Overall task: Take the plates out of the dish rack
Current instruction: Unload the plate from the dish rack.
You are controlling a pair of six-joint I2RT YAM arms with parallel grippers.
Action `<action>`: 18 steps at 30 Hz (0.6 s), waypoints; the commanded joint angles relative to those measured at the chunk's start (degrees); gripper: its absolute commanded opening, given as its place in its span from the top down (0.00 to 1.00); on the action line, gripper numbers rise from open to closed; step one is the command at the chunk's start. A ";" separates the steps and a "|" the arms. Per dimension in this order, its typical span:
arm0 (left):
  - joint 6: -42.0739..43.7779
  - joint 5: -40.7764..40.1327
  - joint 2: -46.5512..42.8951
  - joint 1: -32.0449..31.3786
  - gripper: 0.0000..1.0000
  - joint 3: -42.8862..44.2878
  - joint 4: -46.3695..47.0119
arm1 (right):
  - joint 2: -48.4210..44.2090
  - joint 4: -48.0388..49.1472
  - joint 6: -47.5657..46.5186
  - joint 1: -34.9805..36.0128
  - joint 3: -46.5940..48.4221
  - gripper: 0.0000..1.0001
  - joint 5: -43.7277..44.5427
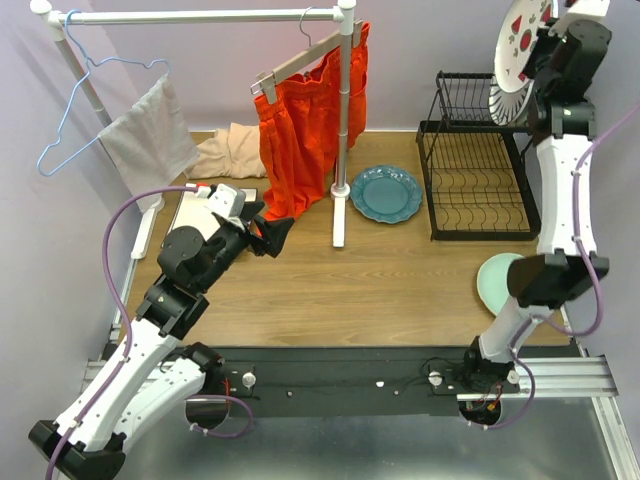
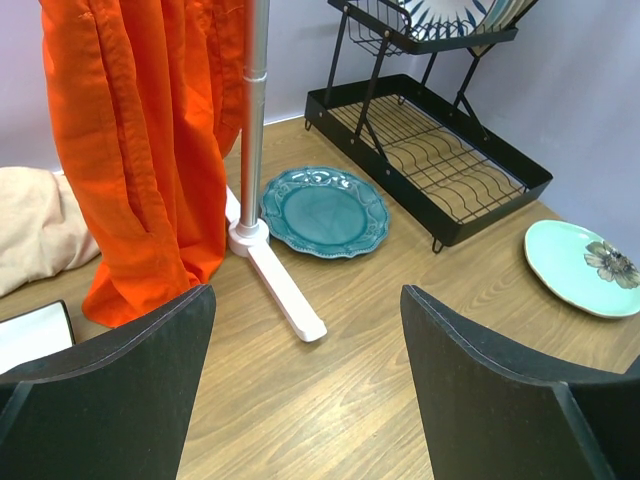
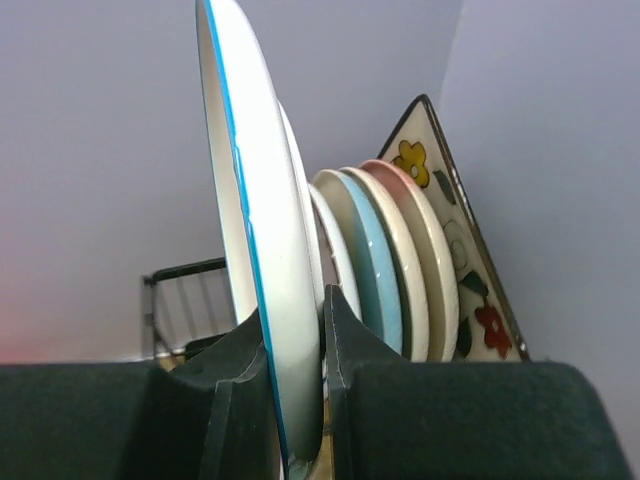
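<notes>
Standing at two o'clock on the table [image 1: 380, 285], the dish rack [image 1: 478, 190] holds upright plates [image 3: 400, 270] on its upper shelf. The right gripper [image 3: 295, 350] is clamped on a blue-edged white plate [image 3: 250, 230] beside them; the left gripper [image 2: 305, 330] gapes empty at nine o'clock.

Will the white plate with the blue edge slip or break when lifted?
Probably stiff and breakable: the blue-rimmed plate looks like glazed ceramic. Its glossy surface may be slippery, as the right end effector pinches only its rim. Held in the air, it would fall if released.
</notes>
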 commanded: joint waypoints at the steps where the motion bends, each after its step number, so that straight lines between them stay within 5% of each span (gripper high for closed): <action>1: 0.40 0.44 -0.82 0.11 0.16 0.38 -0.31 | -10.87 6.70 15.37 0.25 -8.13 0.99 -6.07; 18: 0.14 0.70 -2.75 0.11 0.16 0.11 -0.14 | -39.78 2.39 41.47 0.25 -42.67 0.99 -32.06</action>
